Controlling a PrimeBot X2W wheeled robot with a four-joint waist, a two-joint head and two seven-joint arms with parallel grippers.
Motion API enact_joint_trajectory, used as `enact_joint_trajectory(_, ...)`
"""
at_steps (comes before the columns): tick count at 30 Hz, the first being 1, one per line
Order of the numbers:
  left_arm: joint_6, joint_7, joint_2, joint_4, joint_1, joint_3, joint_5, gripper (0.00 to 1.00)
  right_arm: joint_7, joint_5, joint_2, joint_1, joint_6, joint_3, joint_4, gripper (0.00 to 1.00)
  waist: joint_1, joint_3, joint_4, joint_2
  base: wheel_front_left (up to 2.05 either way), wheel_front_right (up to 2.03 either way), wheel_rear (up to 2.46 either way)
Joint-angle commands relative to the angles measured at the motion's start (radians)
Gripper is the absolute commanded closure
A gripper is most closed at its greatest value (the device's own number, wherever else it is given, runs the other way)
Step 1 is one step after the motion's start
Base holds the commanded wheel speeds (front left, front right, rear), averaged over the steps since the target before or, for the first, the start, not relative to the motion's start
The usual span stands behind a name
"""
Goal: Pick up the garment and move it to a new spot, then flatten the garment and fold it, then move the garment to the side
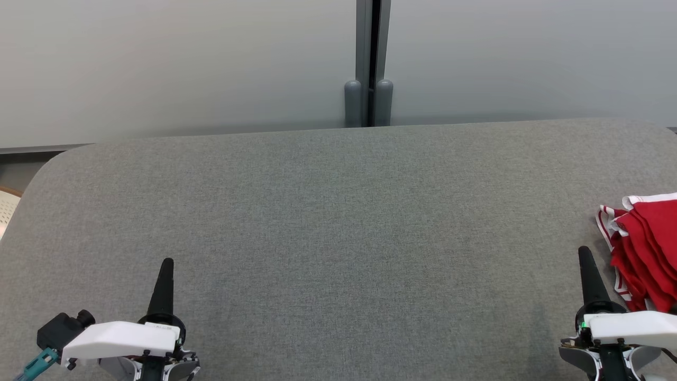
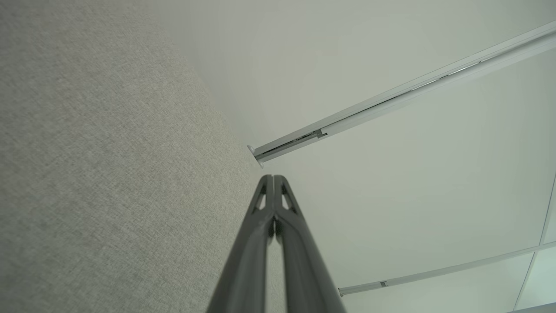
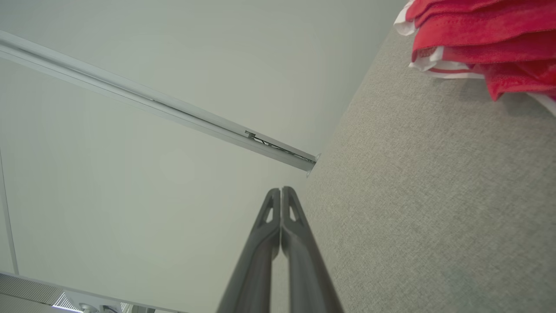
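Red garment (image 1: 648,254) with white trim and narrow red-and-white striped edging, bunched into loose overlapping folds rather than spread flat. Lying at the far right of the grey fabric-covered counter (image 1: 338,238), partly cut off by the head view's right border, just beside the right gripper (image 1: 583,250) on its outer side, cloth clear of the fingertips.

Far edge of the counter running along a pale partition wall (image 1: 158,63) with a grey post (image 1: 368,100) at mid-span; rounded corners at far left and far right. Wide open stretch of counter between the two grippers and on toward the far edge.

Right gripper closed tight, fingers pressed together tip to tip, holding nothing. Left gripper (image 1: 167,263) at the near left, likewise pinched together and empty, well apart from the garment. Both pointing toward the far edge, low over the counter; cannot tell whether touching the fabric.
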Motion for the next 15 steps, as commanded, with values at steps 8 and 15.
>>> enact_joint_trajectory(8,-0.016,0.022,0.008,-0.014,-0.030,0.025,-0.081,1.00,0.028,0.084,-0.007,-0.021,0.000,-0.014,-0.008,1.00,0.0000,-0.002,-0.003,-0.0001,0.00,0.00,0.00)
enact_joint_trajectory(15,-0.024,0.039,0.008,-0.016,-0.030,0.040,-0.140,1.00,0.044,0.145,-0.007,-0.023,0.000,-0.022,-0.007,1.00,0.0000,-0.004,-0.006,-0.0001,0.00,0.00,0.00)
